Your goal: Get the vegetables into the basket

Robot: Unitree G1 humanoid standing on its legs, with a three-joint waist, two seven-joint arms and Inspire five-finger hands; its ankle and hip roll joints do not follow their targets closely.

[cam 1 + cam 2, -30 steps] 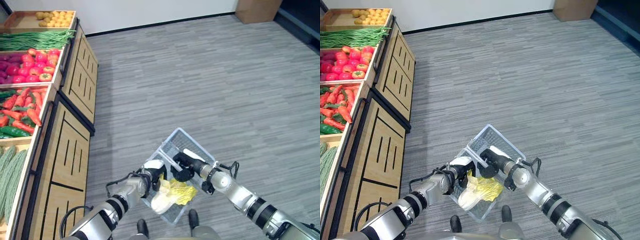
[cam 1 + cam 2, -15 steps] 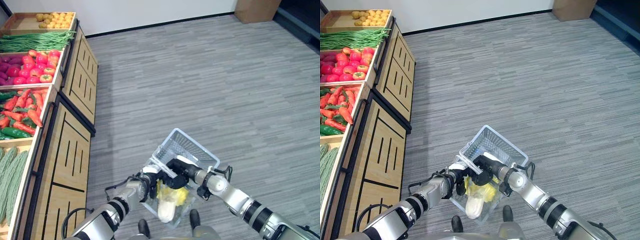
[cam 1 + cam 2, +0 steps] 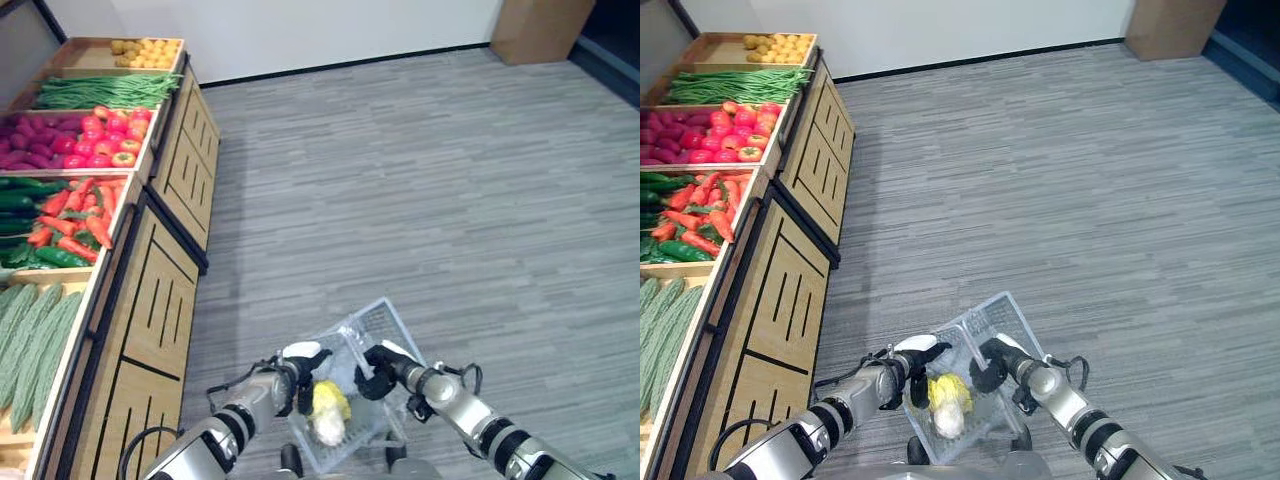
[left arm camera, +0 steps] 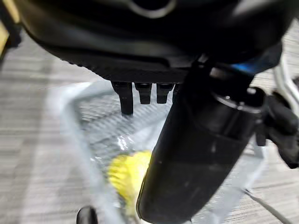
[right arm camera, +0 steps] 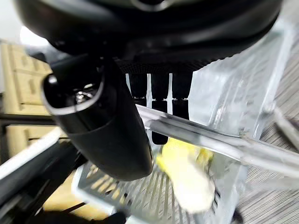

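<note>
While one hand grips, one cabbage [image 3: 327,412] fills one basket [image 3: 390,322].

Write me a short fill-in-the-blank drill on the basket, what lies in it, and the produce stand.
1. The yellow-and-white leafy cabbage lies inside the clear wire ____.
2. The robot's right hand has its fingers curled round the basket's ____.
3. The wooden produce stand is on the robot's ____ side.
4. The long green beans lie in the crate just beyond the red ____.

Missing words: basket; handle; left; tomatoes
</note>
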